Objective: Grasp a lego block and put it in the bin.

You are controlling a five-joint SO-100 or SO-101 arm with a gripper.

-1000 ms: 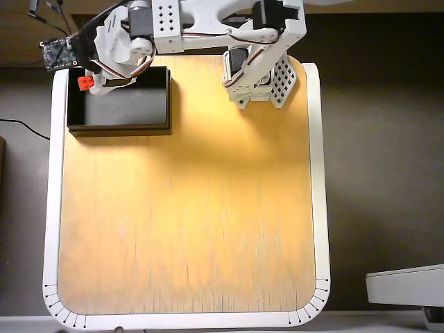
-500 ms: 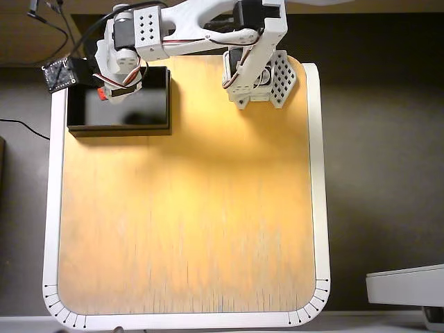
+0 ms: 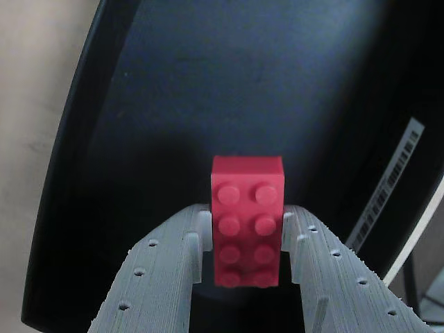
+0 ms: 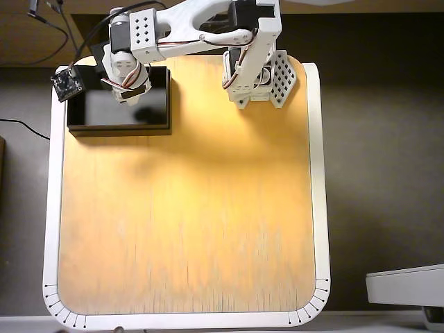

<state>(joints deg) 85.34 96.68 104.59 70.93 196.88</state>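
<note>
In the wrist view the red lego block (image 3: 248, 220) stands on end between my two grey fingers, studs facing the camera. My gripper (image 3: 248, 212) is shut on it, low over the dark floor of the bin (image 3: 208, 83). A white label strip (image 3: 393, 182) runs along the bin's right rim. In the overhead view my gripper (image 4: 130, 93) hangs over the upper middle of the black bin (image 4: 118, 127) at the table's back left corner. The wrist hides the block in that view.
The arm's base (image 4: 260, 80) stands at the back right of the wooden table (image 4: 187, 222), right of the bin. A small circuit board (image 4: 66, 84) on the wrist juts over the bin's left rim. A white device (image 4: 406, 284) sits off the table at lower right.
My gripper has come down lower over the bin, carrying the block. The wrist has turned, and the block no longer shows from overhead.
</note>
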